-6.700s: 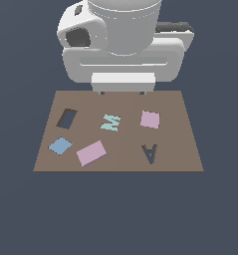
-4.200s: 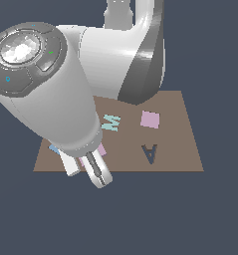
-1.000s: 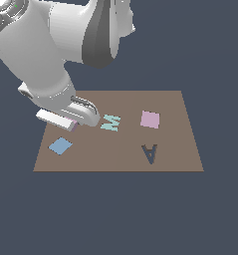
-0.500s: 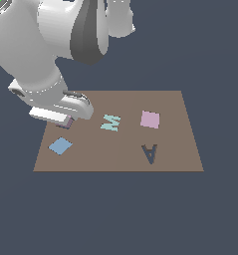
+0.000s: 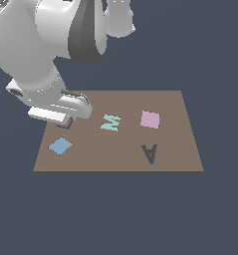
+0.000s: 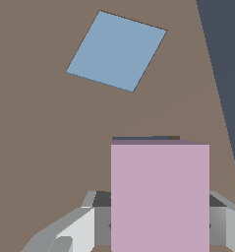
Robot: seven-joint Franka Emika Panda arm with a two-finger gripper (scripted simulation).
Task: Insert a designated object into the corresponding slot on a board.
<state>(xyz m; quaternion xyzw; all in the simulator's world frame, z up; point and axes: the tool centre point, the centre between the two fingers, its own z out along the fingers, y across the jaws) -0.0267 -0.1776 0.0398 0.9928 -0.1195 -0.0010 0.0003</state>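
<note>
The pale pink oblong tile (image 6: 160, 197) fills the lower middle of the wrist view, held between my gripper's (image 6: 158, 219) grey fingers (image 6: 87, 222), which are shut on its two sides. Just past the tile's far edge a thin dark strip of the slot (image 6: 146, 138) shows; the tile covers the remainder. In the exterior view my gripper (image 5: 60, 117) hangs low over the brown board (image 5: 115, 157) near its far corner at the exterior view's left, and only a small pink corner of the tile (image 5: 66, 122) peeks out below the hand.
A blue tile (image 5: 60, 146) (image 6: 116, 50) lies flat on the board close by the gripper. A mint letter M (image 5: 110, 122), a small pink square tile (image 5: 150, 119) and a dark letter A cut-out (image 5: 149, 153) lie toward the exterior view's right. The arm's bulk looms above the far left.
The tile was lifted from beside the blue tile. Over the last second the gripper carried it toward the exterior view's left, over the slot's spot.
</note>
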